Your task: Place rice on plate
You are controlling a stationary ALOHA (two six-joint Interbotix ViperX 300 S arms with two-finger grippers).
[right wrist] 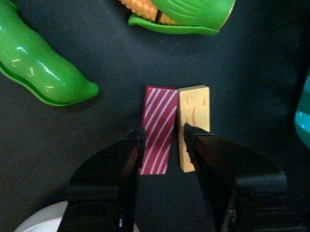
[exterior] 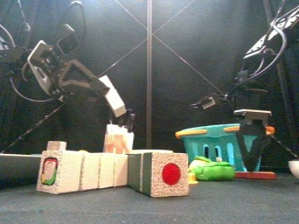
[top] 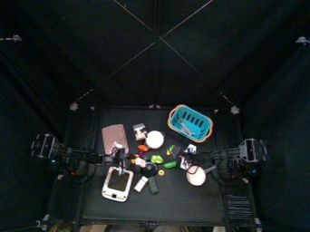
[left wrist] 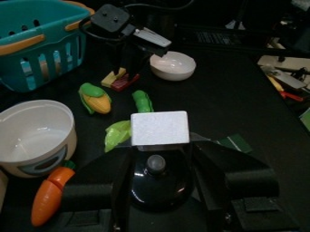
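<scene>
A white rectangular block, the rice (left wrist: 161,128), sits between the wide-set jaws of my left gripper (left wrist: 161,138), which is shut on it. The front view shows the rice (exterior: 114,94) held high above the table's left side. I cannot pick out a plate for certain. A pinkish flat board (top: 115,136) lies at the back left and a white bowl (left wrist: 31,136) stands near the basket. My right gripper (right wrist: 168,136) is low at the table, partly open over a red striped strip (right wrist: 160,127) with a tan piece (right wrist: 195,122) beside it.
A teal basket (top: 188,118) stands at the back right. A second white bowl (left wrist: 173,65), corn (left wrist: 94,97), green vegetables (left wrist: 141,100) and a carrot (left wrist: 51,192) lie around the middle. A white carton (exterior: 105,171) lies at the front left.
</scene>
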